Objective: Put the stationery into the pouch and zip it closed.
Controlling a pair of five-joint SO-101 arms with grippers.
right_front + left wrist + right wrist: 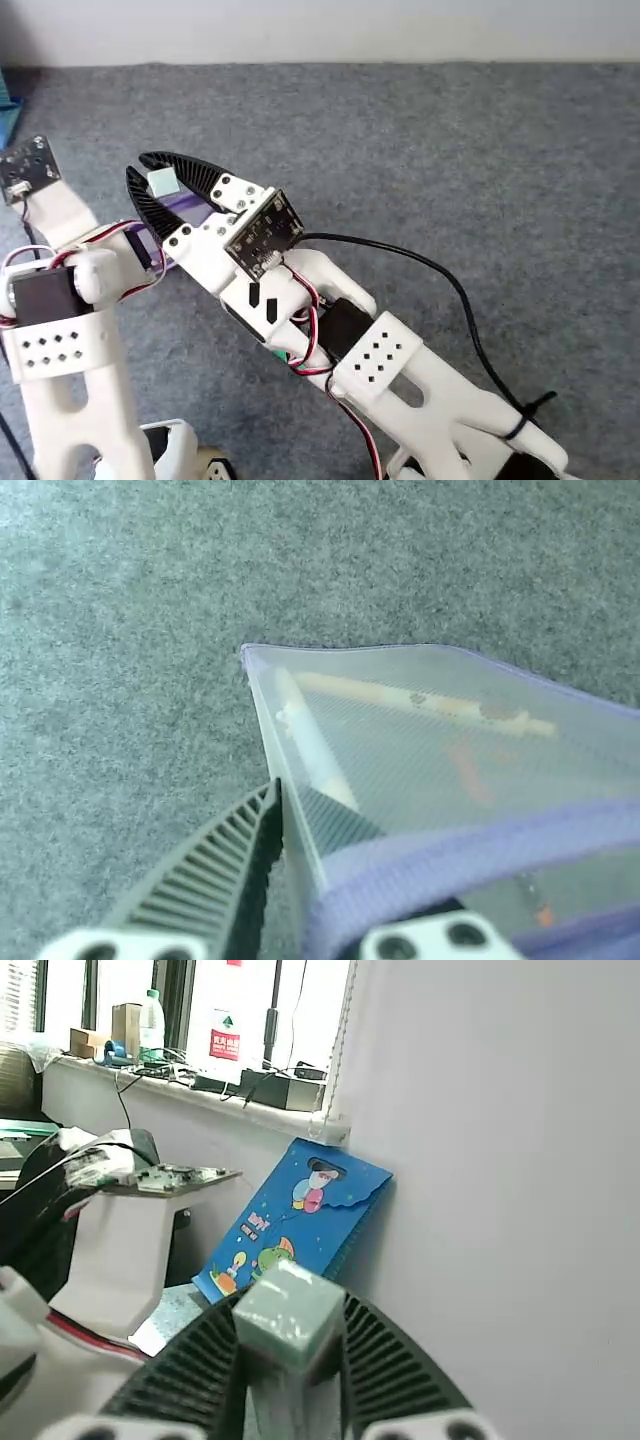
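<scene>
pouch (pixel 560 770): translucent, purple zip edge, one corner clamped in left gripper (pixel 300 805) | inside: cream pencil (pixel 420 700), white stick (pixel 312 748), orange item (pixel 468 772) | eraser (pixel 163 183): pale green block, pinched in right gripper (pixel 140 166), near pouch edge

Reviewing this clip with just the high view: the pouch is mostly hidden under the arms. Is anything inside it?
Observer: Yes, the pouch holds a cream pen and a white stick.
Operator: Is the left claw gripping it?
Observer: It is shut on the pouch's edge, beside the purple zip band.
Operator: What is the block in the right claw?
Observer: Pale green and eraser-like, apparently a bar rather than a cube, pinched between both fingers.
</scene>
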